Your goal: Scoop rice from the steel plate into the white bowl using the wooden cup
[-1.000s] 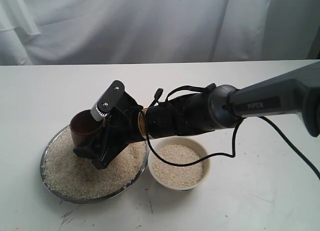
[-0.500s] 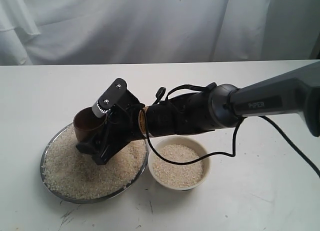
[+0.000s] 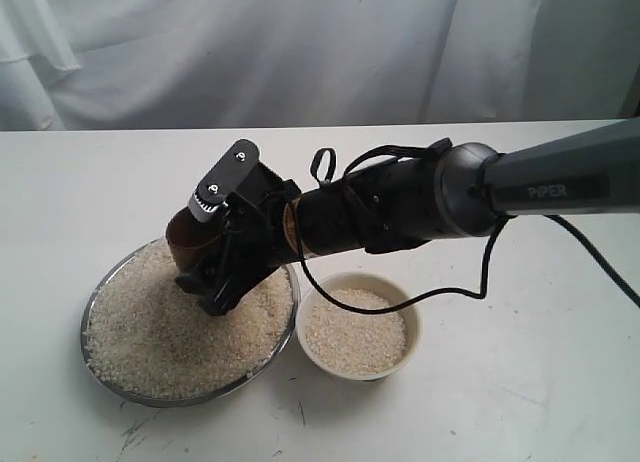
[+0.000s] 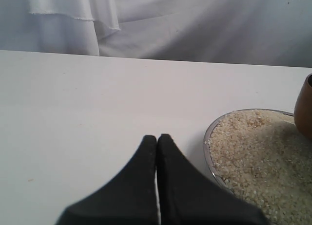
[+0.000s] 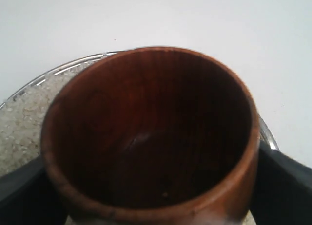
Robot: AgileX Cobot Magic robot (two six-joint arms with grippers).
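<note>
Right pincer (image 3: 205,272) clamps the wooden cup (image 3: 190,239) by its sides, over the rice (image 3: 150,332) in the steel plate (image 3: 88,312)

A white table (image 3: 520,382) fills the lower two thirds of the exterior view, its matte top running from edge to edge. Behind its far edge, across the upper third of the frame, hangs a white curtain (image 3: 300,52), loosely draped with soft vertical folds that bunch at the upper left. A few dark scuff marks (image 3: 133,432) streak the table at the lower left, near the frame's bottom edge. A short dark scratch (image 3: 302,413) lies at lower centre.
</note>
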